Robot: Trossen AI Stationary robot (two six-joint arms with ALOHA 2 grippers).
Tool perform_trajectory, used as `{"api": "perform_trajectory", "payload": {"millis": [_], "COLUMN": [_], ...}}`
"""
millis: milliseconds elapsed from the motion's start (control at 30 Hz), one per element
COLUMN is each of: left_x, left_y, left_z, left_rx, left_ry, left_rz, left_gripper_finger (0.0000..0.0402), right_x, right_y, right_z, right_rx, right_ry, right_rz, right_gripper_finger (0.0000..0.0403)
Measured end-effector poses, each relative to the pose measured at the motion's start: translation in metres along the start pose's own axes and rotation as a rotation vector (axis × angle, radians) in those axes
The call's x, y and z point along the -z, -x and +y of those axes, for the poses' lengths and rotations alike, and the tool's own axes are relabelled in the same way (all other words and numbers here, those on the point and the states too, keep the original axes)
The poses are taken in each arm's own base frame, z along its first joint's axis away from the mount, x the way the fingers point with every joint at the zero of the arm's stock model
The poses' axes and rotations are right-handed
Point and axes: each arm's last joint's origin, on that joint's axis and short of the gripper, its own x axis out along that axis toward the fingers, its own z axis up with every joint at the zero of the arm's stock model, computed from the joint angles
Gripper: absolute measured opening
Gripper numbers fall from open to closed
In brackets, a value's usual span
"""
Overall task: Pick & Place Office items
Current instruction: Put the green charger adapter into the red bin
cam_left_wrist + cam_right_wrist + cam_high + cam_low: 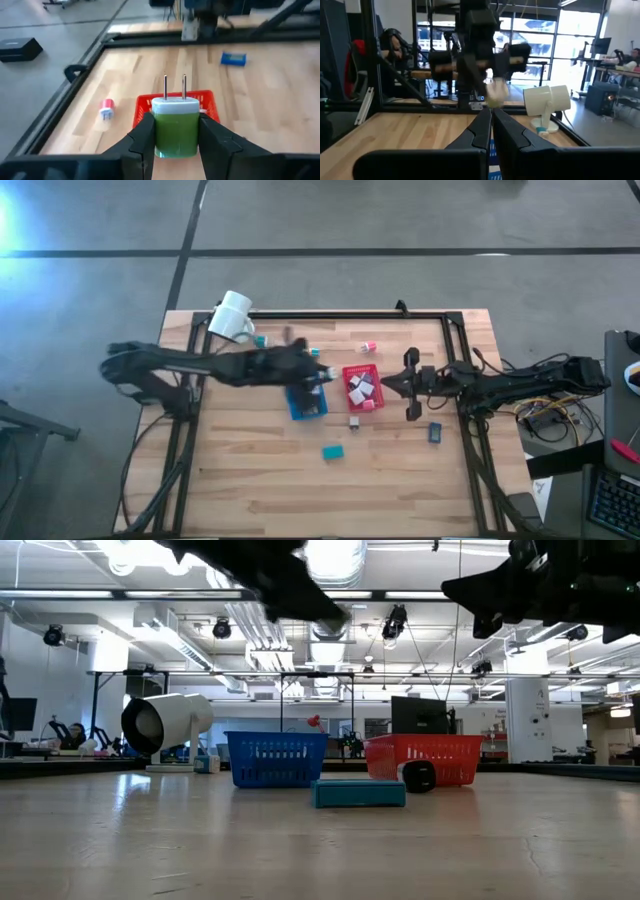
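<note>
My left gripper point(175, 125) is shut on a green-and-white plug adapter point(175, 131), one of the office items, and hangs above the blue tray point(305, 405), just left of the red tray point(362, 387). My right gripper point(412, 385) waits shut, right of the red tray, holding nothing. Loose items lie on the table: a teal block point(332, 451), a dark blue one point(435, 432), a small white one point(354, 421) and a red-and-white one point(106, 109). The red tray holds several items. My left gripper pinches the adapter's two green sides point(159, 134) between its fingers. The fingers come from the table's left, slanting slightly down. The adapter is lifted clear of the table, its two metal prongs point(174, 87) pointing away from the gripper toward the red tray.
A large white lamp-like cylinder stands on a round base at the far left corner, with a small teal item point(262, 340) beside it. A black frame point(330, 315) runs around the wooden tabletop. Bare wood lies toward the near edge.
</note>
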Motion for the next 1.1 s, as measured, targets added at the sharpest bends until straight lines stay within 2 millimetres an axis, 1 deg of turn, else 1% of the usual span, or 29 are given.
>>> {"api": "perform_trajectory", "payload": {"millis": [100,233,333,500,667,800,867,1000,1100], "left_x": [-0.002,0.005,0.010,0.021,0.031,0.035,0.034,0.031,0.025], "left_y": [-0.037,-0.080,-0.105,-0.137,-0.155,-0.158,-0.158,-0.154,-0.150], "left_z": [0.000,0.001,0.000,-0.005,-0.009,-0.009,-0.009,-0.008,-0.007], "left_rx": [0.010,0.053,0.091,0.160,0.184,0.185,0.185,0.185,0.183], "left_ry": [-0.011,-0.016,-0.011,0.005,0.033,0.036,0.036,0.036,0.037], "left_rz": [0.046,0.102,0.126,0.162,0.202,0.225,0.226,0.223,0.211], "left_gripper_finger": [0.0114,0.0114,0.0114,0.0114,0.0114,0.0117,0.0152,0.0251,0.0306], "right_x": [0.000,0.000,0.000,0.000,0.000,0.000,0.000,0.000,0.000], "right_y": [0.000,0.000,0.000,0.000,0.000,0.000,0.000,0.000,0.000], "right_z": [0.000,0.000,0.000,0.000,0.000,0.000,0.000,0.000,0.000], "right_rx": [0.000,0.000,0.000,0.000,0.000,0.001,0.001,0.001,0.001], "right_ry": [0.000,0.001,0.002,0.010,0.009,0.008,0.007,0.009,0.009], "right_rz": [-0.001,0.002,0.004,0.004,0.004,0.004,0.004,0.003,0.003], "right_gripper_finger": [0.0013,0.0013,0.0013,0.0013,0.0013,0.0013,0.0013,0.0013,0.0013]}}
